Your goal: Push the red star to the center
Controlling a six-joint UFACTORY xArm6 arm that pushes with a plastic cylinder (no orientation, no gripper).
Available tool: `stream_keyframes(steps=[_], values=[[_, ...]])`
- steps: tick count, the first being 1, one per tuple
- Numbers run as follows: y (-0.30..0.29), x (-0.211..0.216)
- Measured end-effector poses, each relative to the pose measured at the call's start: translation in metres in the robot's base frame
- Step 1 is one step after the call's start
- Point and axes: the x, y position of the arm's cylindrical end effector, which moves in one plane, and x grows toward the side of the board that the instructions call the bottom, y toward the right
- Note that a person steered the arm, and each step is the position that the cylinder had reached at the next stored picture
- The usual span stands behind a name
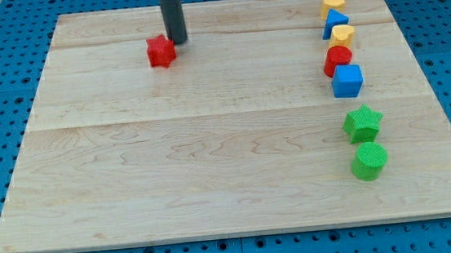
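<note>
The red star (160,52) lies on the wooden board (211,144) near the view's top, left of the middle. My tip (178,42) is the lower end of the dark rod and stands just to the star's upper right, touching or nearly touching its edge.
A column of blocks runs down the view's right: a yellow block (333,3), a blue triangle-like block (335,23), a second yellow block (343,36), a red round block (338,60), a blue cube (348,81), a green star (363,123), a green cylinder (369,161).
</note>
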Motion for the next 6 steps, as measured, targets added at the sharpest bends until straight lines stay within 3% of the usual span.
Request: stream_keyframes(steps=[1, 2, 3, 4, 5, 6], values=[[-0.030, 0.023], [-0.027, -0.056], [-0.108, -0.063], [-0.138, 0.009], [-0.097, 0.017], [-0.162, -0.035]])
